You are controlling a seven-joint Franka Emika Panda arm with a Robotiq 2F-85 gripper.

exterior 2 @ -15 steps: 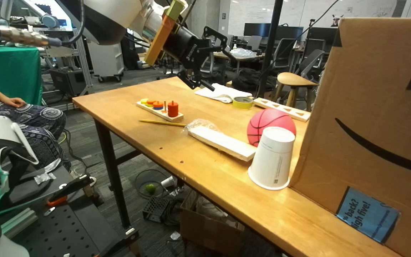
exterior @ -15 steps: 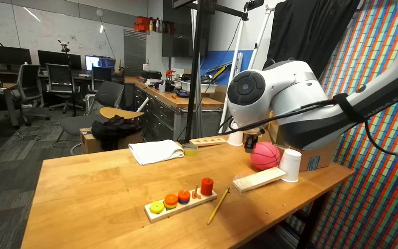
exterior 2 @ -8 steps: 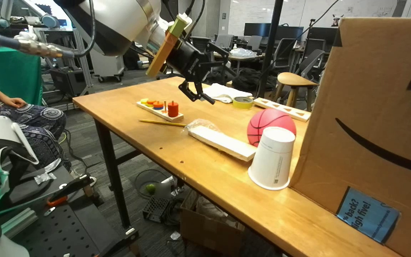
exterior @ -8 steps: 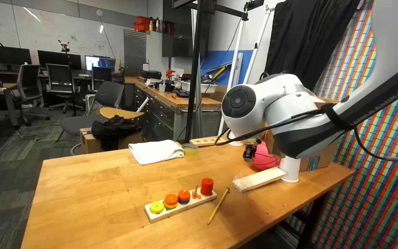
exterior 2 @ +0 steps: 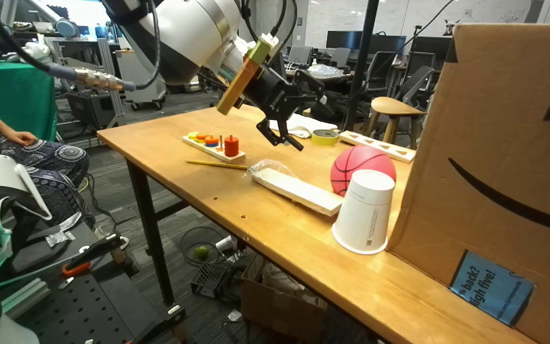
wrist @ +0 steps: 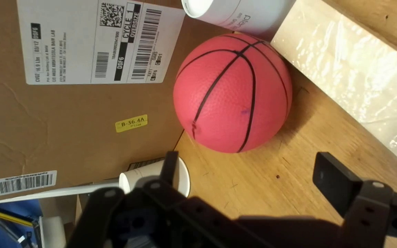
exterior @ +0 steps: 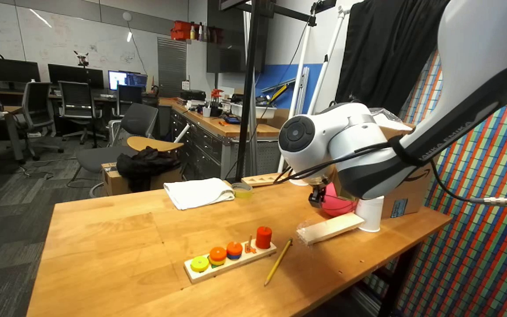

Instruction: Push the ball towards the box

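Large brown cardboard box (exterior 2: 494,143), at right on the wooden table (exterior 2: 428,286) in both exterior views; something white (exterior: 387,119) at its top edge, not identifiable. Inverted white paper cup (exterior 2: 364,215), just beside the box, on the near side of a pink round ball with black seams (wrist: 233,93). Second inverted white paper cup (wrist: 143,172), on the far side. Open cardboard carton (exterior 2: 282,308), under the table, pale contents (exterior 2: 275,277) indistinct. White bin (exterior: 253,111), on the far workbench (exterior: 264,130), contents too small to tell. Ball on the table, between the two cups, close by the box, contact uncertain. White-and-black jointed robot arm (exterior: 361,143), extended from the right in an exterior view, bent low over the table. Black two-fingered gripper (wrist: 252,172), tilted downward, above the table, left of the ball and apart from it; fingers (wrist: 336,182) wide apart, nothing in hold. In the wrist view only: white printed shipping label (wrist: 102,41) and small yellow sticker (wrist: 131,123), on the box. In an exterior view only: seated person in patterned trousers (exterior 2: 50,153), at left.
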